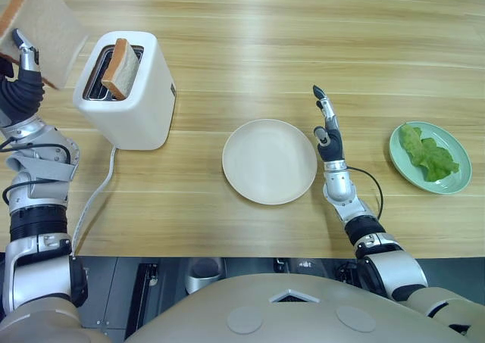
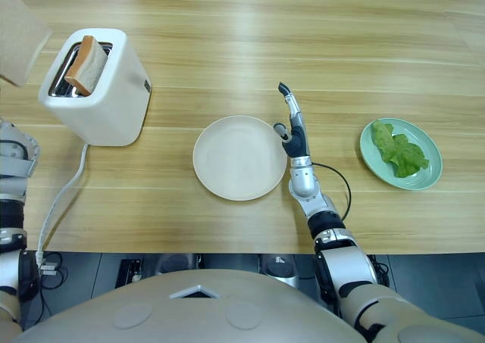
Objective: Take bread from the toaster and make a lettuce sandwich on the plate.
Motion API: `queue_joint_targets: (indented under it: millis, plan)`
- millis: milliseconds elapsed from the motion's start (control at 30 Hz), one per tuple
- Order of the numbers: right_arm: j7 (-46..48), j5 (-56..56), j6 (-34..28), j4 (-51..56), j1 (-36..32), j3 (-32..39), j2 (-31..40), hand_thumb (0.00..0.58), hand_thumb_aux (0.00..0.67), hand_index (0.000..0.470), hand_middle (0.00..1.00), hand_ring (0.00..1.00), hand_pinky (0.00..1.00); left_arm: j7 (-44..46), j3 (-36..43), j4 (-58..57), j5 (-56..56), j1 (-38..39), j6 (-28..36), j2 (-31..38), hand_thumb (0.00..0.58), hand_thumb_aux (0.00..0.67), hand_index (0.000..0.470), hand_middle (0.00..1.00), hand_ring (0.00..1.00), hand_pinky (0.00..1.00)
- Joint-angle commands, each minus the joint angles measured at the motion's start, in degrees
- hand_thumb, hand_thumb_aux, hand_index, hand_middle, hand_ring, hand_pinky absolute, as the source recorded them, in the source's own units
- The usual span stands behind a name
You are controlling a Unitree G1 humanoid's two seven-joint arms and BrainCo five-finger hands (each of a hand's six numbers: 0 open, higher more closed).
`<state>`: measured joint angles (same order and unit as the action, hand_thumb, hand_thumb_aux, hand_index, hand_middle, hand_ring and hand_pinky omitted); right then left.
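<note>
A white toaster [image 1: 129,93] stands at the left of the table with one slice of bread [image 1: 121,67] sticking up from its slot. My left hand [image 1: 21,78] is raised at the far left, shut on a second slice of bread [image 1: 42,29] held up above and to the left of the toaster. An empty cream plate [image 1: 269,161] lies in the middle. My right hand [image 1: 327,127] hovers just right of the plate, fingers straight and holding nothing. A leaf of lettuce [image 1: 428,152] lies on a green plate [image 1: 453,182] at the right.
The toaster's white cord [image 1: 95,199] runs from its base down over the table's front edge. The wooden table [image 1: 303,40] stretches bare behind the plates.
</note>
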<state>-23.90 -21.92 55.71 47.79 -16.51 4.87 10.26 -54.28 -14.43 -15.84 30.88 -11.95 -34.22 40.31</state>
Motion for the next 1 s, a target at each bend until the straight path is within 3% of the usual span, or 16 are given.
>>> queue_joint_targets:
  millis: [33,200,333,500,700,1000]
  plan:
    - [-1.54,1.64,0.46,-5.66,2.40,-3.99,2.91,0.000,0.000,0.000,0.00,0.00,0.00,6.46,2.74,12.63,-2.83,3.29,-5.67,-3.81,0.580,0.670,0.460,1.00,1.00,1.00]
    - [-6.75,-3.11,-3.50,-14.04,8.07,-10.70,9.63,0.000,0.000,0.000,0.00,0.00,0.00,24.73,20.34,17.54,-8.61,4.78,-7.94,-12.88,0.580,0.670,0.460,1.00,1.00,1.00]
    - [-12.45,-7.66,-7.36,-13.92,10.83,-14.99,16.70,0.000,0.000,0.000,0.00,0.00,0.00,41.09,32.34,10.03,-16.71,6.22,-7.15,-17.96,0.580,0.670,0.460,1.00,1.00,1.00]
    - [-20.12,-11.69,-14.63,-5.71,11.35,-17.10,25.56,0.000,0.000,0.000,0.00,0.00,0.00,54.40,38.81,-4.32,-21.72,4.94,-6.71,-24.64,0.580,0.670,0.460,1.00,1.00,1.00]
    - [-24.08,-9.95,-29.24,6.67,10.61,-17.40,30.90,0.000,0.000,0.000,0.00,0.00,0.00,57.17,38.95,-20.74,-18.34,0.43,-8.80,-31.09,0.580,0.670,0.460,1.00,1.00,1.00]
    - [-23.75,-8.38,-35.32,15.35,9.36,-12.92,31.69,0.000,0.000,0.000,0.00,0.00,0.00,49.82,35.31,-31.83,-11.89,-4.62,-8.43,-31.17,0.580,0.670,0.460,1.00,1.00,1.00]
